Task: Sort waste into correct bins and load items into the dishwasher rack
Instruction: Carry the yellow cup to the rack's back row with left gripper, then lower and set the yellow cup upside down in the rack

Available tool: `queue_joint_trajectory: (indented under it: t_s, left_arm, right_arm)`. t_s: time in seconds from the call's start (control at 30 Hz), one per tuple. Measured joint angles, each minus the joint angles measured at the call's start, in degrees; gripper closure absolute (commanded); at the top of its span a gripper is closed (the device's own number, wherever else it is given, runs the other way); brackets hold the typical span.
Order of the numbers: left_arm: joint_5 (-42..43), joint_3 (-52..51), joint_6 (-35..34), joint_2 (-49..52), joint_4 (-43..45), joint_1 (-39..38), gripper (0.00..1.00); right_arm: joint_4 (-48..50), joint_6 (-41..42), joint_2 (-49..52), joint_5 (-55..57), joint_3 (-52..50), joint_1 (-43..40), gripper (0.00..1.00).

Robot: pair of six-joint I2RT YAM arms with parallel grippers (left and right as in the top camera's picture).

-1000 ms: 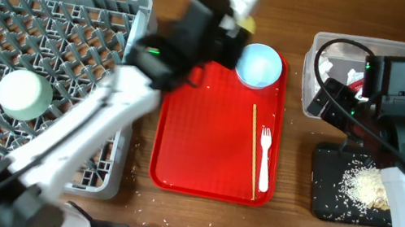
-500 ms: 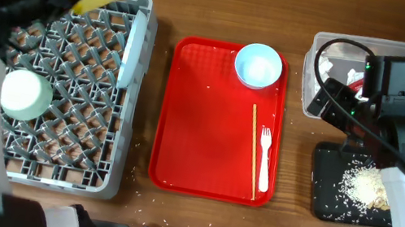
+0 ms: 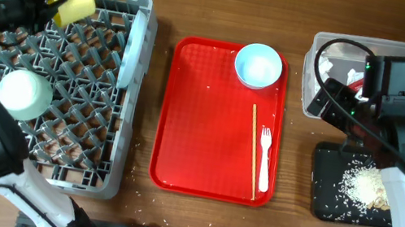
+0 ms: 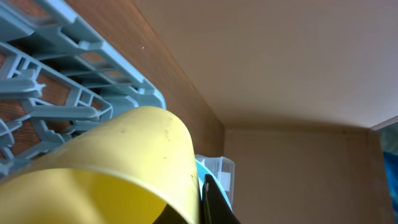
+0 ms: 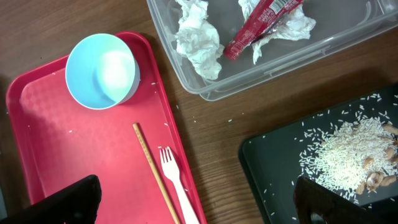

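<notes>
Left gripper point(image 3: 58, 0): clamped tight on the yellow cup point(image 3: 76, 3), with a dark finger point(image 4: 214, 200) against the cup's side in the wrist view.
Yellow cup: tipped on its side over the far edge of the dishwasher rack point(image 3: 124, 117), toward the far left corner. Whether it touches the pegs cannot be told.
Dishwasher rack: on the left of the table point(image 3: 282, 226). It holds an upturned bowl point(image 3: 24, 94) near its left side and a plate point(image 3: 133, 44) standing on edge along its right wall.
Right gripper point(image 5: 199, 202): jaws spread wide with nothing between them, hanging to the right of the red tray point(image 5: 74, 155), near the tub and the black tray.
Red tray: in the middle of the table, scattered with a few rice grains.
Blue bowl point(image 5: 102, 70): upright on the red tray's far right corner.
Chopstick point(image 5: 152, 168): flat on the red tray's right side, running front to back.
Fork point(image 5: 177, 186): just to the right of the chopstick, tines toward the bowl.
Clear tub point(image 5: 249, 87): at the far right, holding crumpled tissue point(image 5: 198, 37) and the red sachet wrapper point(image 5: 264, 18).
Black tray point(image 5: 273, 180): in front of the tub, with a heap of rice point(image 5: 348, 155) and loose grains around it.
</notes>
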Motion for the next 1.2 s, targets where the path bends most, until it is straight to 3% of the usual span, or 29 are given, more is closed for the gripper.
queue_joint_trajectory:
  t_s: [0.17,0.47,0.53,0.9,1.2]
  left_arm:
    - [1.5,0.0,0.0,5.2,3.2,0.6,0.96]
    - [3.8,0.0,0.0,7.2,-1.7,7.1,0.9]
    - [3.8,0.0,0.0,7.6,-2.8,7.6,0.95]
    - [6.8,0.3,1.9,7.7,-3.2,7.3,0.96]
    - [6.6,0.3,7.9,7.8,-5.9,2.8,0.96]
  right_arm:
    - [0.0,0.0,0.0,0.0,0.0,0.0,0.0]
    - [0.0,0.0,0.0,0.0,0.0,0.0,0.0]
    - [0.0,0.0,0.0,0.0,0.0,0.0,0.0]
    - [0.0,0.0,0.0,0.0,0.0,0.0,0.0]
    - [0.0,0.0,0.0,0.0,0.0,0.0,0.0]
